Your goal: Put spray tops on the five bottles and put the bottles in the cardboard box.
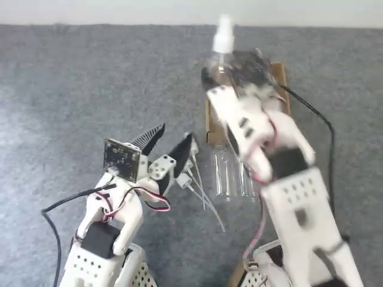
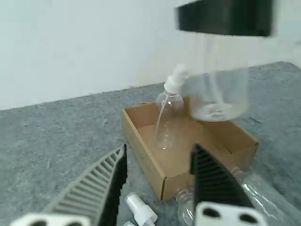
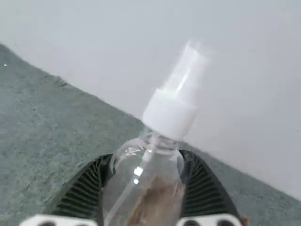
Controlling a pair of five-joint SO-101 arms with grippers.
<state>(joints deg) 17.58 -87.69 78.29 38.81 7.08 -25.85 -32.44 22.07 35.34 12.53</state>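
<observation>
My right gripper (image 1: 230, 67) is shut on a clear bottle (image 3: 143, 183) that wears a white spray top (image 3: 174, 106). It holds the bottle (image 2: 217, 92) upright in the air over the cardboard box (image 1: 209, 128). A second bottle with a spray top (image 2: 168, 117) stands inside the box (image 2: 143, 146), near its far corner. Clear bottles without tops (image 1: 230, 173) lie on the mat in front of the box. Loose spray tops (image 1: 190, 172) lie beside them. My left gripper (image 1: 176, 133) is open high above the table, with nothing between its fingers (image 2: 108, 188).
Everything sits on a grey felt mat (image 1: 90, 89) with free room at the left and far left. A white wall (image 2: 70, 47) stands behind the table. A black cable (image 1: 317, 119) trails along the right arm, to the right of the box.
</observation>
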